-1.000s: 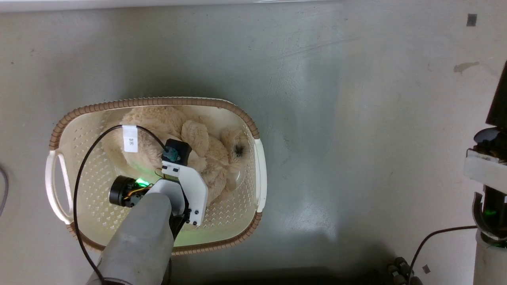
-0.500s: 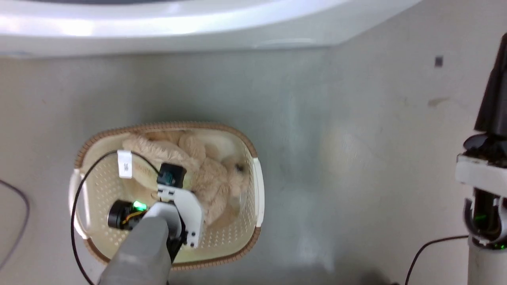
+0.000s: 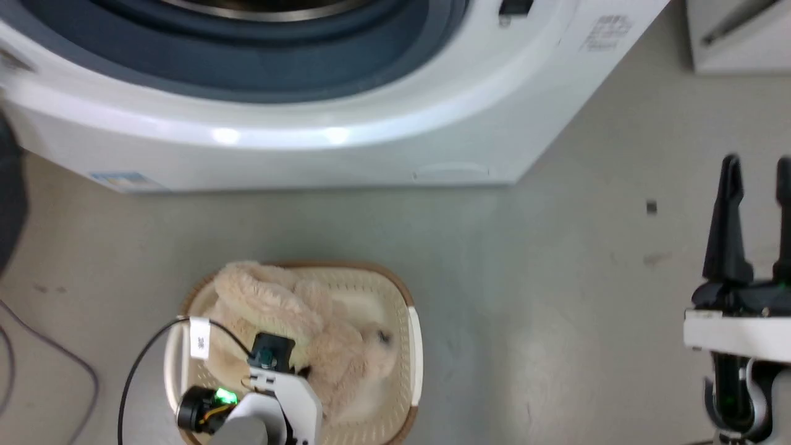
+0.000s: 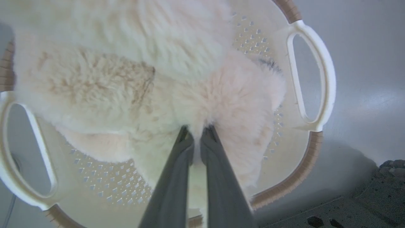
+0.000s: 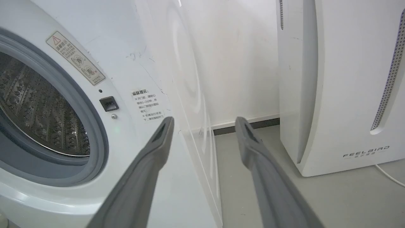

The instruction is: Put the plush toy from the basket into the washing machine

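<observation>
The left gripper [image 4: 196, 129] has its two fingers pinched nearly together on a tuft of the plush toy [image 4: 126, 79]. The toy lies inside the basket [image 4: 311, 95], its fur covering the far-left stretch of the brown rim. Beyond the basket's far rim, a band of bare floor [image 3: 525, 278] separates it from the washing machine [image 3: 371, 142], whose drum mouth stands open. Well to the basket's right, the right gripper [image 5: 205, 122] hangs with its fingers spread, holding nothing.

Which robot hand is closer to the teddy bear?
Left. The left gripper pinches the teddy bear in the basket; the right gripper hangs open far off, by the washing machine.
</observation>
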